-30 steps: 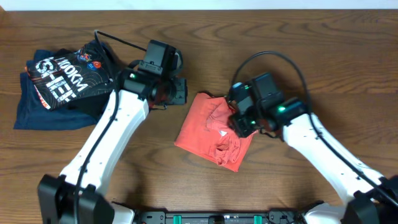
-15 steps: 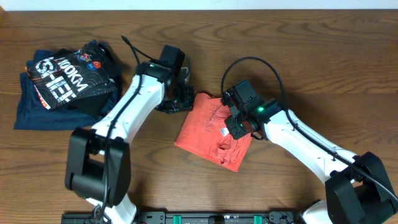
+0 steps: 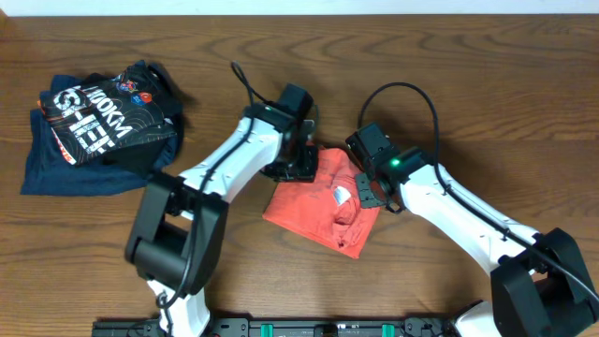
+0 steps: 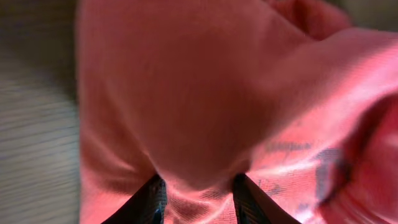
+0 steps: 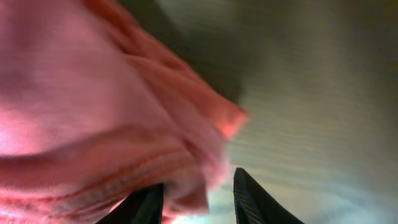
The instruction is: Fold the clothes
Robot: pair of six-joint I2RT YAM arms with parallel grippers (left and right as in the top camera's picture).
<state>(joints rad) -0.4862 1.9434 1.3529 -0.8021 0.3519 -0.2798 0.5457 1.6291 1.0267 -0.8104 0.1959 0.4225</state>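
Overhead view puts the coral-red short-sleeved soft fabric shirt (image 3: 314, 211) as a crumpled, partly folded bundle on the brown wooden table (image 3: 487, 75), directly below and between the two claws. The left claw (image 3: 301, 167) sits on the far-left corner of the bundle. In the left wrist view a bulge of red cloth fills the space between its two dark fingers, but they are still partly open and not clamped on the fabric. The right claw (image 3: 367, 192) is at the right edge of the shirt, just beside the small white logo, which faces up. In the right wrist view its fingers stand somewhat apart, with a hem of the cloth hanging against one of them and bare table behind the other; whether it really pinches the cloth I cannot tell. Taking the shirt at two opposite sides makes sense to me, because soft cloth sags and one grip would only drag it. The bundle is nearly as wide as it is long; its longer axis seems to run from the corner under the left claw toward the near-right corner, below the right claw. A pile of dark navy garments with white lettering (image 3: 94, 126) lies well apart, to the left of the left claw, and nothing touches it.
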